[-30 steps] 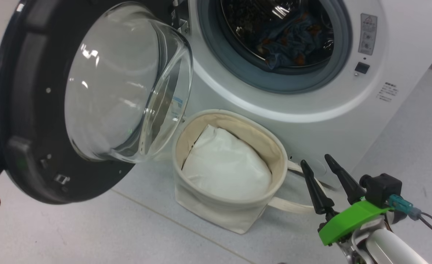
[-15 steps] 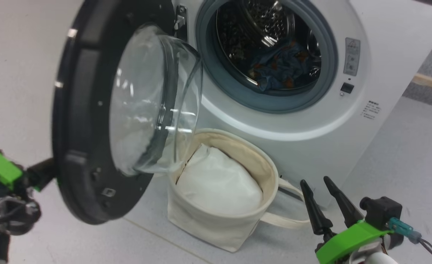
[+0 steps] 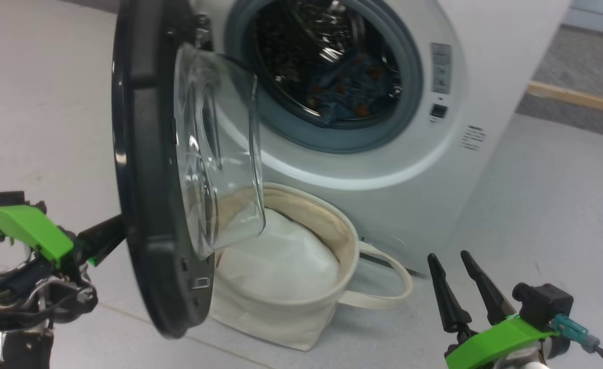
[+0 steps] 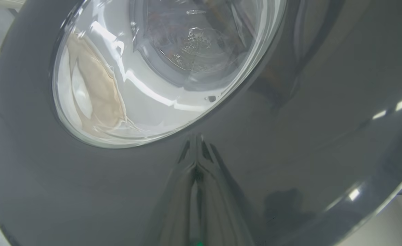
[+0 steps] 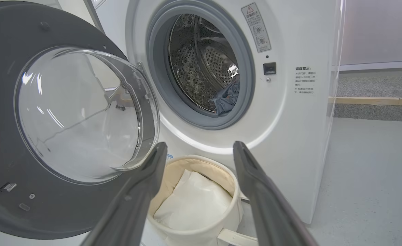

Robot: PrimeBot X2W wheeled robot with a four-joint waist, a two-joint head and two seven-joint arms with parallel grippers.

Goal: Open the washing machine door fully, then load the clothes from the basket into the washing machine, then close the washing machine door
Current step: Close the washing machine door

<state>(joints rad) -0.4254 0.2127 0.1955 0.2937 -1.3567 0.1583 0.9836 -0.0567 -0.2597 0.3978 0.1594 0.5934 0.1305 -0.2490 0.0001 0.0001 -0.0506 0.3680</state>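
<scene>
Door swing: washing machine door (image 3: 142, 154) has come round from facing the camera to nearly edge-on, left of centre in the head view; the camera has shifted too. Closing step in hand. Glossy black rim, clear bowl bulging toward the washing machine (image 3: 485, 61). Clothes (image 3: 345, 95), blue with orange print, lie in the drum, upper centre. Left gripper (image 4: 196, 177), pinched shut and empty, tips against the door's outer face. Next: push on until it latches, bowl clearing the basket (image 3: 350, 241). Right gripper (image 3: 448, 256) spread wide, idle, lower right.
</scene>
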